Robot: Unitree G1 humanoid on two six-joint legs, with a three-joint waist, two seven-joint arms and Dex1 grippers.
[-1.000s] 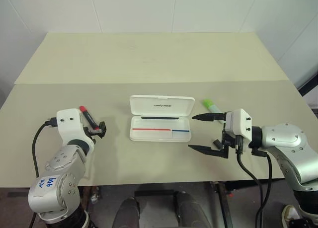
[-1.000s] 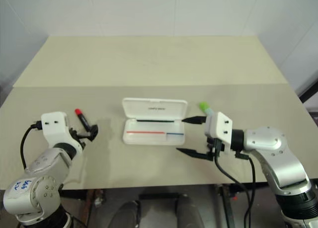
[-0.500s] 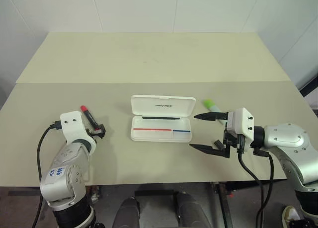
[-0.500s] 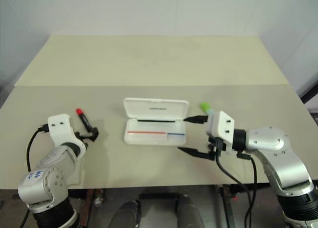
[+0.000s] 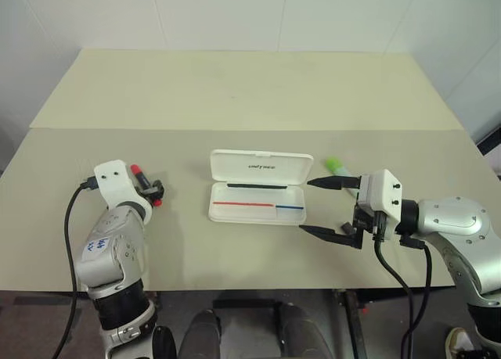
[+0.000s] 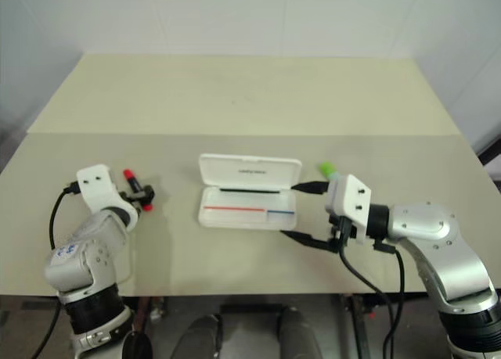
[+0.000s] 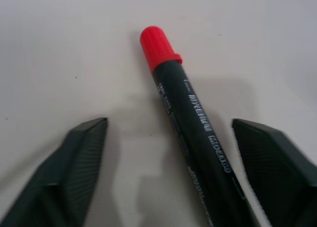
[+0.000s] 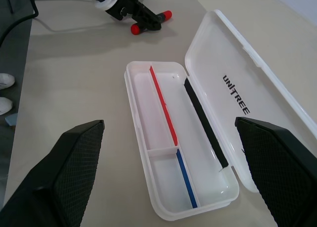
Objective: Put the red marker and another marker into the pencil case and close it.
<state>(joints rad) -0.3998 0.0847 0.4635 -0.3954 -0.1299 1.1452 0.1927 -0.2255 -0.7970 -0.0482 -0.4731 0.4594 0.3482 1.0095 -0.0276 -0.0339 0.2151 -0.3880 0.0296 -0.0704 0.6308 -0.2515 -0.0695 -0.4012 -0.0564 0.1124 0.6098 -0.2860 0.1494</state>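
Black fingers of left gripper (image 7: 168, 153) straddle red marker (image 7: 190, 123) near table's (image 5: 235, 85) left edge, spread, nothing gripped yet. Right gripper (image 5: 325, 206) wide, empty. Step: first pickup; next, pinch barrel. Pencil case (image 5: 258, 188) open mid-table; green marker (image 5: 335, 166) beyond right gripper.

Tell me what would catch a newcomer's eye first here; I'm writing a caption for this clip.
The white pencil case stands out first, lying open mid-table with its lid back and red and blue lines inside. To its left on the table, the left pincer has its fingers on either side of the red marker, not clamped. On the other side of the case, the right pincer hangs wide open beside the lime-green marker.
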